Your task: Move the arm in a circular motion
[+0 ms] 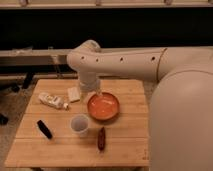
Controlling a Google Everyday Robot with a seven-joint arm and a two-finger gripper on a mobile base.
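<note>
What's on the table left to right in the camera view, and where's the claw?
Black bar → lying bottle → white cup → dark red object → orange bowl. The claw at the arm's tip points down just above the bowl's far-left rim.

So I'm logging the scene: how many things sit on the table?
6: bottle at left, pale block beside it, orange bowl centre under the gripper, cup, black bar front left, brown item in front. The arm may hide more.
</note>
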